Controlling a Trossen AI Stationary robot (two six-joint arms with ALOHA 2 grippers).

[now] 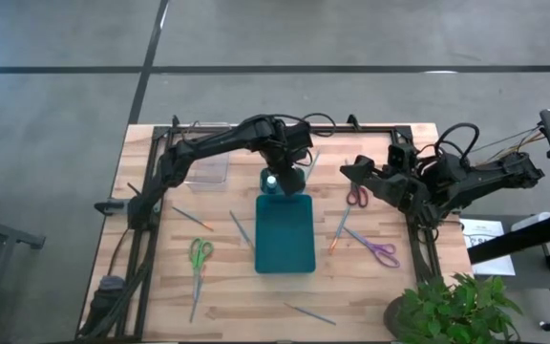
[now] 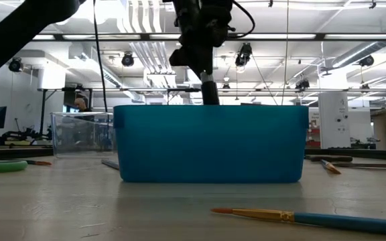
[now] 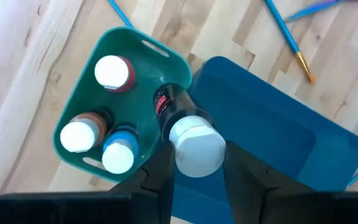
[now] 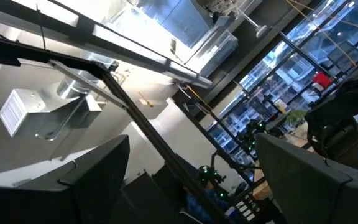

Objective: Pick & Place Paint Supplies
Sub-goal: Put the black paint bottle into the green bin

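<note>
Black paint bottle (image 3: 178, 115), upright, white cap up

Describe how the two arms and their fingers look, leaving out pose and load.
Both arms are dark and jointed. The left arm has black cable looped at its wrist; the right arm trails a bundle of thin wires. The left gripper has flat, matte black fingers; the right gripper shows broad dark ones.
</note>
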